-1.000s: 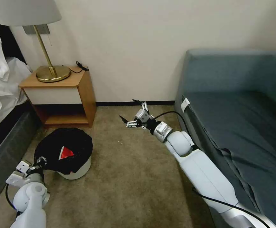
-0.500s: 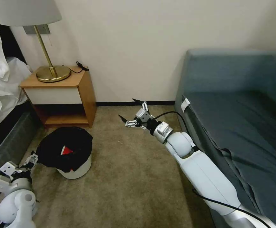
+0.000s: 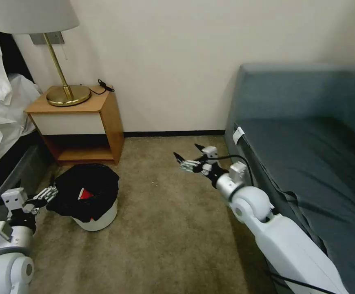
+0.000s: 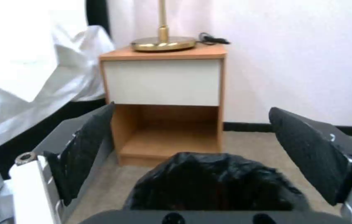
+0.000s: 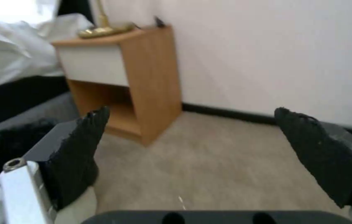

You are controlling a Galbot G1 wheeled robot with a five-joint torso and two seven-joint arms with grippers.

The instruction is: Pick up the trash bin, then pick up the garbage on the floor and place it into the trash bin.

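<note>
The trash bin (image 3: 91,200) stands on the carpet (image 3: 165,237) before the nightstand (image 3: 79,122). Left gripper (image 3: 50,191): jaws spread, the bin's black liner (image 4: 213,183) just ahead of them, not gripped. Right gripper (image 3: 189,157): jaws spread and holding nothing, above bare carpet, well apart from the bin. A red packet (image 3: 87,193) lies inside the bin.
</note>
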